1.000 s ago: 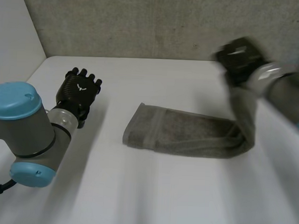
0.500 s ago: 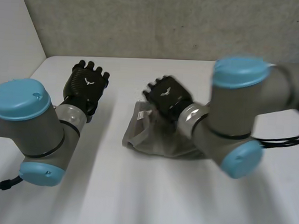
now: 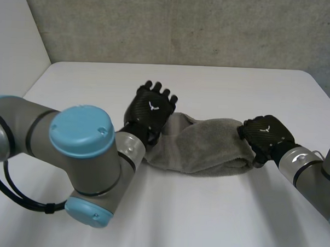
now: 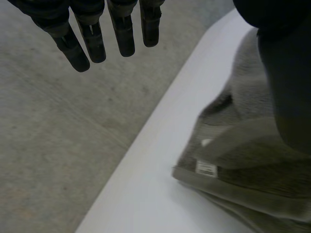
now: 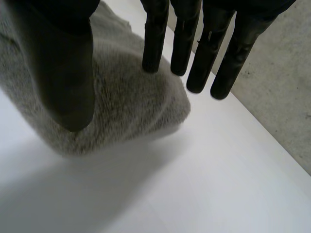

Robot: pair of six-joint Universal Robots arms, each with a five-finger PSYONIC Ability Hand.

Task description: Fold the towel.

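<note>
Head view, towel [image 3: 207, 150]: mid-bench [image 3: 194, 218], doubled into a long rumpled bundle.
Left hand [image 3: 149, 114]: over its left end, fingers straight, holding nothing.
Right hand [image 3: 266, 136]: at its right end, fingers straight, empty.
Remaining: probably tidying, then another fold.

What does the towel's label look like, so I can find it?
On the white table a grey towel lies between the left hand and the right hand. At its end by the left hand, a small label sits on the hemmed corner: the only white rectangle on the grey cloth.
</note>
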